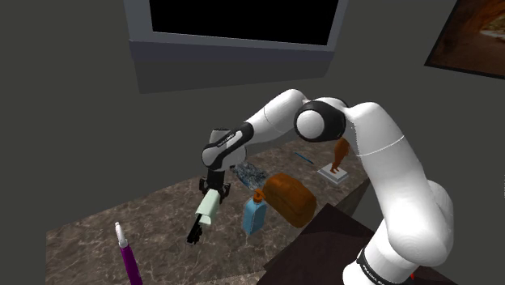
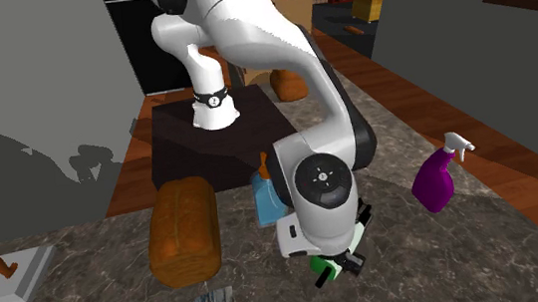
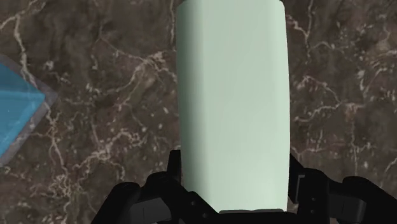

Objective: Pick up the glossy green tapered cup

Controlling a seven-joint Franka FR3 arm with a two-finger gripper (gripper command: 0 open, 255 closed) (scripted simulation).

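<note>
Cup, pale glossy green and tapered, sits pinched between the two black fingers of the gripper, which clasp its sides. It hangs tilted over a dark marble counter, near a blue bottle and a brown loaf.

The hand holds a green cup over the marble counter.

The arm rises from its base, bends at the elbow and reaches forward and down, its forearm sloping to a downturned wrist. The gripper points at a slant, its fingers clasping the cup, which extends beyond their tips.
</note>
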